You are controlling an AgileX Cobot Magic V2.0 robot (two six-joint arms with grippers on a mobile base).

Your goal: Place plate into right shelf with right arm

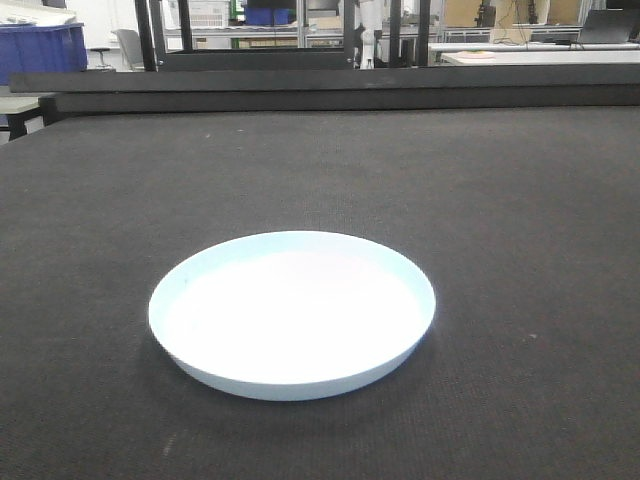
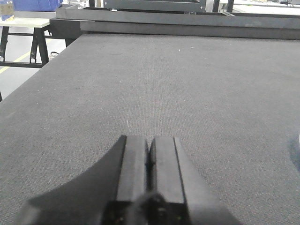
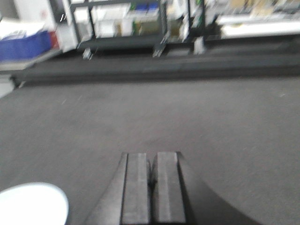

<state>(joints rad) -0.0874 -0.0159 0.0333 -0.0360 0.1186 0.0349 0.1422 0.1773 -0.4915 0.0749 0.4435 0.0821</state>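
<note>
Both the left tool [image 2: 149, 140] and the right tool [image 3: 151, 157], each pressed together and empty, hang low over the dark bench [image 1: 520, 200] where a white plate [image 1: 292, 315] lies flat.

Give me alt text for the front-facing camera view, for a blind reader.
A round, shallow, glossy white plate with a pale blue rim lies flat on a dark grey textured tabletop, near the camera. No robot arm shows; a blue plastic bin stands far behind at left.

Left gripper [image 2: 149, 161] and right gripper [image 3: 152, 180], wrist views: each level and low, jaws pressed together, holding nothing.
</note>
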